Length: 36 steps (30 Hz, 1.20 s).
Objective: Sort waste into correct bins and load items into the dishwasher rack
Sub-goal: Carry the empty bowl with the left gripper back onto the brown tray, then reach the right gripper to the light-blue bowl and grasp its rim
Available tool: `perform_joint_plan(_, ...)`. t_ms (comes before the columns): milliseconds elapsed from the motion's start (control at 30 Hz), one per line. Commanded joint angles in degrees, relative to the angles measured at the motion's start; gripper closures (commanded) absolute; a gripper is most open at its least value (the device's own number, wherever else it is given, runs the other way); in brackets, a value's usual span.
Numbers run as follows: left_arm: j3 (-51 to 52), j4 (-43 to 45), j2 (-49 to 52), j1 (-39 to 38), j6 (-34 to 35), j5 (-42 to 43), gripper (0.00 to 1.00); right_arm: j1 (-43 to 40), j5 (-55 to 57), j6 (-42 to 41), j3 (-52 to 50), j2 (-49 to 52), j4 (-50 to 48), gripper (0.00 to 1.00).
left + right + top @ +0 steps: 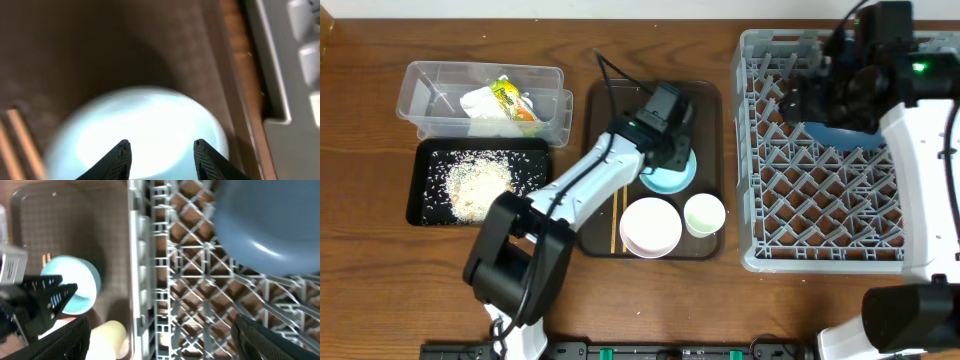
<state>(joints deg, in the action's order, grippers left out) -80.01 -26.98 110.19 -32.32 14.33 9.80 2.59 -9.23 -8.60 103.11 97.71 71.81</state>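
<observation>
Nearest the arm bases, the white bowl (651, 226), pale green cup (704, 214) and chopsticks (618, 222) sit on the near end of the brown serving tray (605, 105); none of them racked yet; the chopsticks lie flat just left of the white bowl. Next out, the light blue bowl (672, 180) sits mid-tray, upright; the left gripper (161, 150) hangs right over it, fingers (122, 152) spread, holding nothing; probably just let go of the bowl; contact cannot be told, wrist view too blurred. Level with that on the left, the black tray (415, 215) holds the rice scraps (475, 185), spread loose, so food waste looks sorted. Farther out, the clear tub (420, 100) sits right against the black tray's far edge, with the napkin (483, 104) and snack wrapper (510, 95) inside; dry waste looks done too. Far right, the dishwasher rack (820, 210); the dark blue bowl (265, 225) sits among the pegs in its far part, seemingly leaned so the pegs prop it, angle hard to tell; the right gripper (161, 325) is above the rack, jaws wide, released, apart from the bowl. Judgement: waste finished, one of five items racked, the light blue bowl is the step in hand. The surface is a dark wood-grain table (360, 290); no room beyond it in view.
</observation>
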Motion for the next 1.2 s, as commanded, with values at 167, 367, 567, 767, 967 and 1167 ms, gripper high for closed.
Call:
perform_joint_plan(167, -0.4, -7.6, -14.1, 8.4, 2.0, -1.5, 0.55, 8.7, -0.2, -4.8, -3.8, -1.0, -7.9, 0.16)
perform_joint_plan(367, -0.4, -17.1, -25.4, 18.2, 2.1, -1.5, 0.56, 13.8, -0.8, -7.3, -11.1, -0.9, -17.3, 0.21)
perform_joint_plan(567, -0.4, -21.4, -29.4, 28.1, 2.1, -1.5, 0.43, 18.3, -2.2, -9.7, -14.0, 2.7, -23.8, 0.26)
perform_joint_plan(767, -0.2, -23.7, -28.9, 33.4, 2.1, -1.6, 0.20, 19.8, -2.2, -12.2, -13.9, 9.9, -24.9, 0.32)
perform_joint_plan(967, 0.0, -23.8, -28.9, 34.3, 2.1, -1.5, 0.16, 19.7, -0.4, -10.1, -13.9, 14.3, -24.9, 0.45)
perform_joint_plan(1167, 0.0, -23.8, -28.9, 34.3, 2.1, -1.5, 0.13, 19.8, 1.7, -5.4, -13.9, 18.2, -25.3, 0.55)
